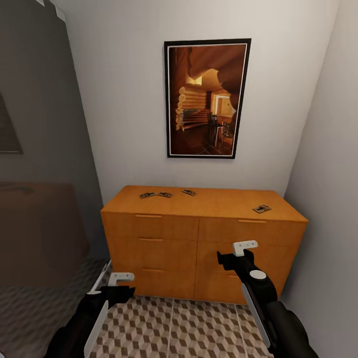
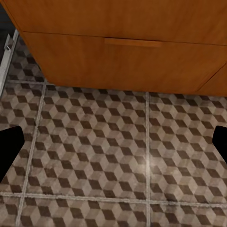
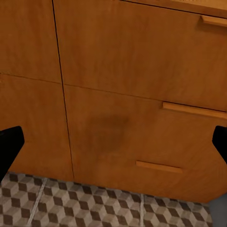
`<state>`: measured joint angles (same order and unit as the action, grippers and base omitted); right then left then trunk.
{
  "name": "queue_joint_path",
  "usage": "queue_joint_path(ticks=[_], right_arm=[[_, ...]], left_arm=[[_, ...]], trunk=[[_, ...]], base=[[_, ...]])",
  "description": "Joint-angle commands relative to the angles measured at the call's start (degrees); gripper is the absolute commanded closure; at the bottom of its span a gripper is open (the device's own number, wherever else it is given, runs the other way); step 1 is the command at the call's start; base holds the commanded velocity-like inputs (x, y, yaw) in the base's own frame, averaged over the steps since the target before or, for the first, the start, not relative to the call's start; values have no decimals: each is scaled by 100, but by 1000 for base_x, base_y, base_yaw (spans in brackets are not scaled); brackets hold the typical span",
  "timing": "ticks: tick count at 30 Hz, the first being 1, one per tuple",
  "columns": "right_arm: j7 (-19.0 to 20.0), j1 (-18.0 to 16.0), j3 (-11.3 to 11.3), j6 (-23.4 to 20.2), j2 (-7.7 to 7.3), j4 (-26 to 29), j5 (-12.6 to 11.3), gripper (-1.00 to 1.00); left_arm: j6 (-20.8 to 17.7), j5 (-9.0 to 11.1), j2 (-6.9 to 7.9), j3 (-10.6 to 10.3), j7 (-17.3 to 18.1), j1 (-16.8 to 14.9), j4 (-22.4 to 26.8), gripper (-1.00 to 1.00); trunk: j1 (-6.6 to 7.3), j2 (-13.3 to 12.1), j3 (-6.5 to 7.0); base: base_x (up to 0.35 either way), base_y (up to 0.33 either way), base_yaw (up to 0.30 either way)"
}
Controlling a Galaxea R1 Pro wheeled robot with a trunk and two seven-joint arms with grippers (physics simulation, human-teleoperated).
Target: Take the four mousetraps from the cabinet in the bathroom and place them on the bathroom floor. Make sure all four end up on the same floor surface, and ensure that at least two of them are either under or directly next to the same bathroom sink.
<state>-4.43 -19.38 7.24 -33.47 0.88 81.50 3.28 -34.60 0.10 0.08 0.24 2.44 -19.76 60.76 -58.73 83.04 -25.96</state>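
Four mousetraps lie flat (long axes seemingly sideways) atop cabinet.

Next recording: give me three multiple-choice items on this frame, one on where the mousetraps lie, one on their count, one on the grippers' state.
1. Where do the small brown wooden mousetraps lie?
A. on the cube-patterned tile floor
B. on the flat top of the orange-brown wooden cabinet
C. in an open drawer

2. How many mousetraps show?
A. two
B. three
C. four

3. What do the left gripper and right gripper hold?
A. nothing
B. one trap each
C. a drawer handle

Key: B, all sit on the cabinet top; C, three toward its left, one at right; A, both hang empty before the drawer fronts.
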Motion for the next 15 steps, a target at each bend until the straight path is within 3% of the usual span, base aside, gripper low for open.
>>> queue_joint_path(ticks=[1,15], right_arm=[[-14,-4,9,-36,0,7,33,-100],[-14,-4,14,-36,0,6,33,-100]], left_arm=[[-29,-1,1,3,20,-3,7,-100],[-22,-1,-79,-6,20,-3,-63,-100]], trunk=[[0,4,-7],[0,4,-9]], base=[[0,0,29],[0,0,4]])
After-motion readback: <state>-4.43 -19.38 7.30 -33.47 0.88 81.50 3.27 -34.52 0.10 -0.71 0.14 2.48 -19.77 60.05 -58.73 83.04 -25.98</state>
